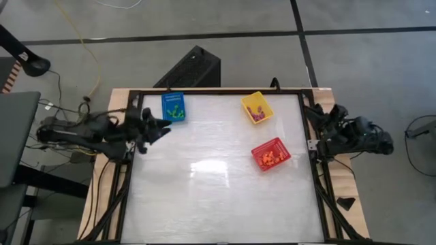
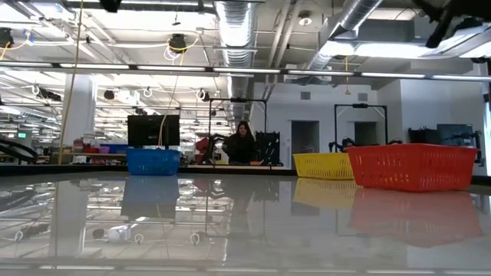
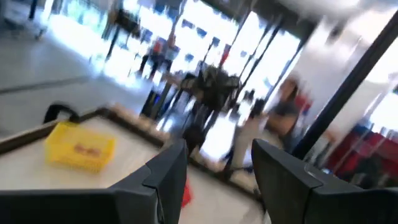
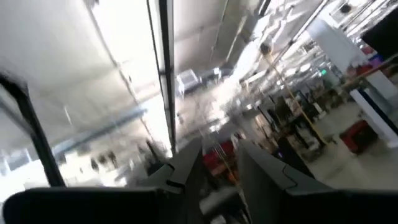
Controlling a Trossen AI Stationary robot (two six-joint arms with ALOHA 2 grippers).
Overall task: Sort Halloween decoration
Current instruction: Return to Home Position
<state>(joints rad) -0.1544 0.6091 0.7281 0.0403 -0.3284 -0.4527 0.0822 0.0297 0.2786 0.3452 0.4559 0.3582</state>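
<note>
Left hand [image 1: 162, 128]: over the desk [image 1: 204, 197], well to the left of the red basket [image 1: 257, 151]; fingers partly open with nothing between them.
Orange pieces [image 1: 271, 158]: heaped inside the red basket, none on the desk around it.
Purple pieces [image 1: 257, 114]: in the yellow basket [image 1: 246, 103], which stands near the red basket, on its far side.
Green pieces [image 1: 176, 110]: in the blue basket [image 1: 167, 99], well apart from the red basket, to its left and farther back; the left hand's tips are just beside this basket's near left corner.
Right hand [image 4: 217, 152]: arm folded at the desk's edge, to the right of the red basket; fingers a narrow gap apart, gripping nothing, pointing up at the ceiling.
Desk: glossy white top in a black frame; the low view shows all three baskets mirrored in it.
Person [image 2: 244, 143]: in the room far behind the red basket, to its left in the low view.
</note>
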